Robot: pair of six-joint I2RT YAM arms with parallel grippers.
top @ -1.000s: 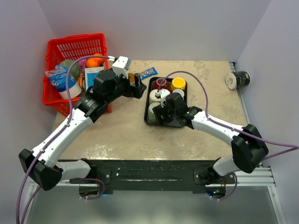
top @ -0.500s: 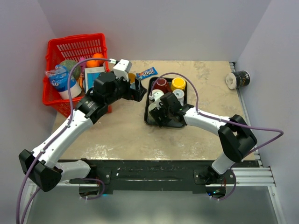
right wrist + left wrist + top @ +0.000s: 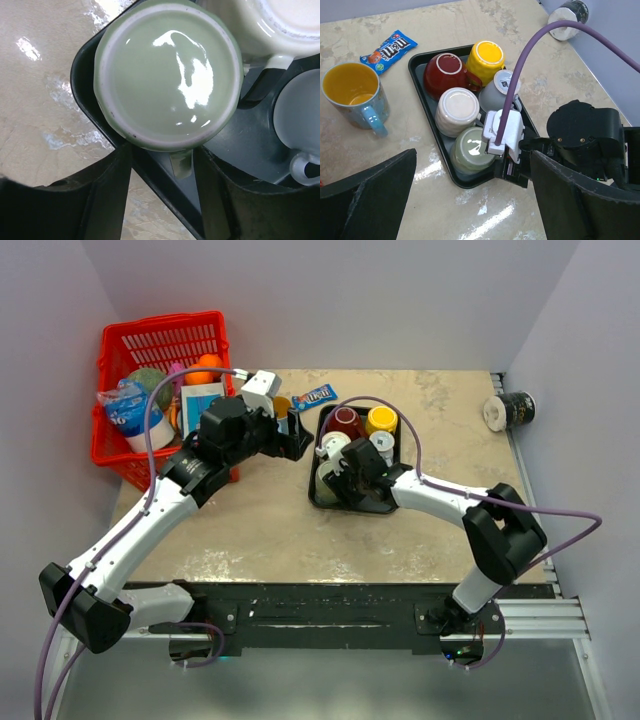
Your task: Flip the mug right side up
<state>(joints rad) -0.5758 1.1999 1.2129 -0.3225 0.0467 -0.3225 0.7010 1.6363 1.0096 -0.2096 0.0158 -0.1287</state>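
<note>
A pale green mug (image 3: pixel 167 75) stands upside down in the near left corner of a black tray (image 3: pixel 160 185); it also shows in the left wrist view (image 3: pixel 470 152) and the top view (image 3: pixel 328 478). My right gripper (image 3: pixel 162 200) is open just above it, one finger on each side of the mug's handle (image 3: pixel 181 164), not touching it. In the top view the right gripper (image 3: pixel 338 478) is over that tray corner. My left gripper (image 3: pixel 475 205) is open and empty, hovering over bare table left of the tray (image 3: pixel 295 435).
The tray also holds upside-down red (image 3: pixel 449 72), yellow (image 3: pixel 486 55), cream (image 3: pixel 457 107) and grey (image 3: pixel 497 92) mugs. An upright blue mug with a yellow inside (image 3: pixel 352 92) and a candy packet (image 3: pixel 390 47) lie left of it. A red basket (image 3: pixel 120 345) stands far left, a can (image 3: pixel 510 410) far right.
My right gripper has moved down a little and now sits over the green mug. My left arm has hardly moved.
</note>
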